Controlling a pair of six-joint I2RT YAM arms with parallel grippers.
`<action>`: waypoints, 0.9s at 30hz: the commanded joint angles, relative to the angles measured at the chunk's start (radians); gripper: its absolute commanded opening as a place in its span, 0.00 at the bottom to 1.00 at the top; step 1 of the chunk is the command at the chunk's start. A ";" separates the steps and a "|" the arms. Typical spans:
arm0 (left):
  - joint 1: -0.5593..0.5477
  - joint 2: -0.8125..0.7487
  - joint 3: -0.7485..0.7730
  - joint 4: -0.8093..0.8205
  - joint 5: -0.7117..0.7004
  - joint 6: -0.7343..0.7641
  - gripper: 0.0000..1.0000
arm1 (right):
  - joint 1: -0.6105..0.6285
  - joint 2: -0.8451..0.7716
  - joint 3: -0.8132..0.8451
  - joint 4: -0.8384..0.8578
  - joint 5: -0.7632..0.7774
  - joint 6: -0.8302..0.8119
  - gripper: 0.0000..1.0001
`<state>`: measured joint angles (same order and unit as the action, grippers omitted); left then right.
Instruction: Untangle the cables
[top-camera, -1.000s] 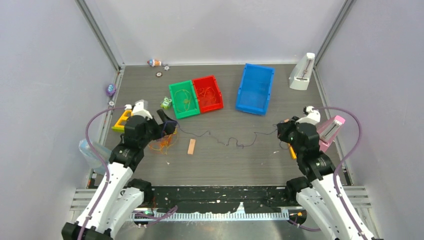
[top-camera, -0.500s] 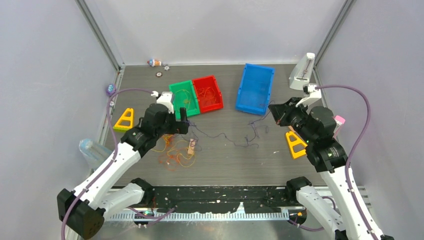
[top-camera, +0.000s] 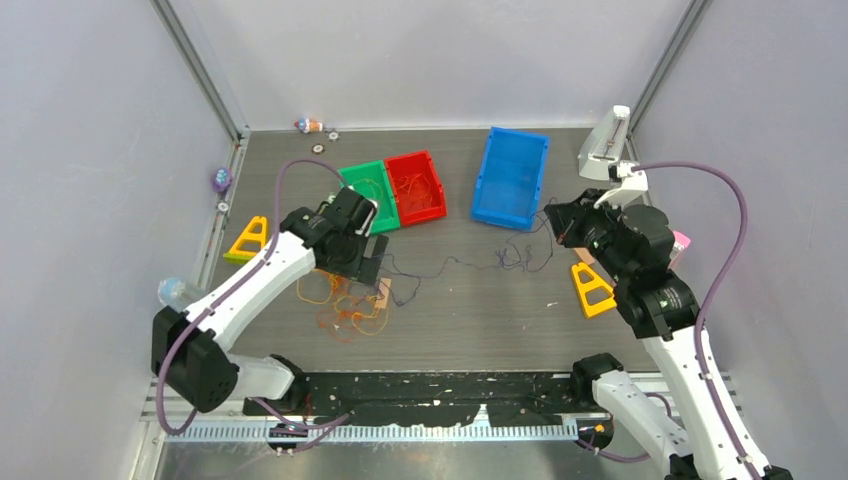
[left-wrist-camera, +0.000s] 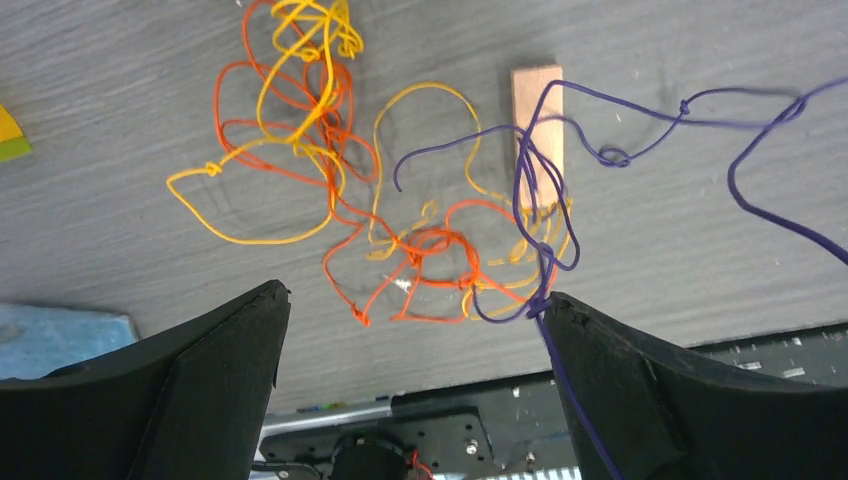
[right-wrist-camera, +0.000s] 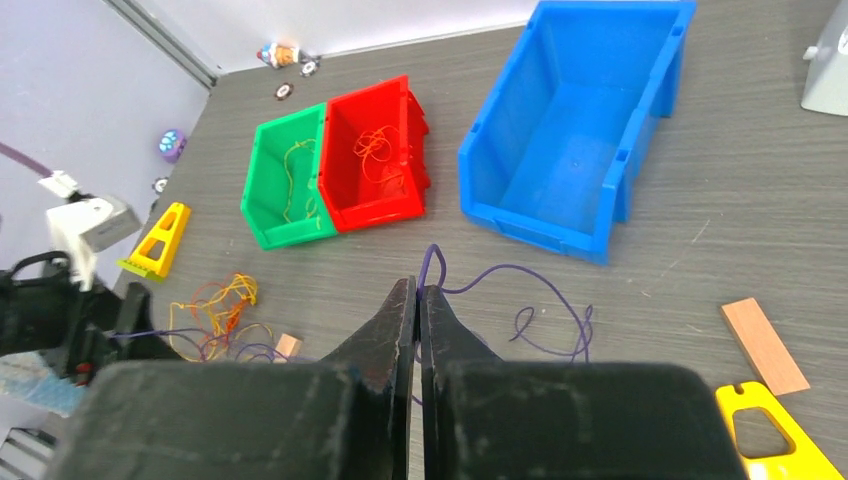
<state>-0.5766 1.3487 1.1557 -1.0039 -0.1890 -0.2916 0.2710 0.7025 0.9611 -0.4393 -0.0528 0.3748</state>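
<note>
A tangle of orange-red and yellow cables (top-camera: 345, 305) lies on the table left of centre. A dark purple cable (top-camera: 470, 262) runs from the tangle across to the right. My left gripper (top-camera: 365, 255) hovers open above the tangle (left-wrist-camera: 440, 250). The purple cable (left-wrist-camera: 545, 180) loops through the tangle and runs along my right finger (left-wrist-camera: 640, 380), which is not closed on it. My right gripper (top-camera: 553, 222) is shut on the purple cable's other end (right-wrist-camera: 500, 266), lifted off the table near the blue bin.
Green bin (top-camera: 365, 200) and red bin (top-camera: 415, 187), each with wires inside, and a blue bin (top-camera: 510, 178) stand at the back. A tan block (top-camera: 383, 293) lies by the tangle. Yellow triangles (top-camera: 247, 238) (top-camera: 593, 288), a white stand (top-camera: 603, 147) and a bottle (top-camera: 175, 293) sit at the sides.
The right arm has reached farther out from the near edge. The left gripper moved a little toward the near edge, over the tangle. The purple cable, stretched a second ago, now hangs slack and bunched.
</note>
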 joint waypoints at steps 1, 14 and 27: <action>-0.002 -0.115 0.045 -0.084 0.140 0.063 1.00 | -0.001 0.015 0.014 -0.002 0.036 -0.033 0.05; -0.135 0.156 0.142 -0.466 -0.089 0.010 0.99 | -0.001 0.024 0.001 -0.038 0.038 -0.046 0.05; -0.308 0.335 0.152 -0.478 0.098 0.063 0.96 | -0.001 0.014 -0.035 -0.034 0.045 -0.063 0.06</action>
<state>-0.8360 1.6398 1.2907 -1.4410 -0.1314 -0.2420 0.2707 0.7242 0.9375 -0.5018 -0.0193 0.3351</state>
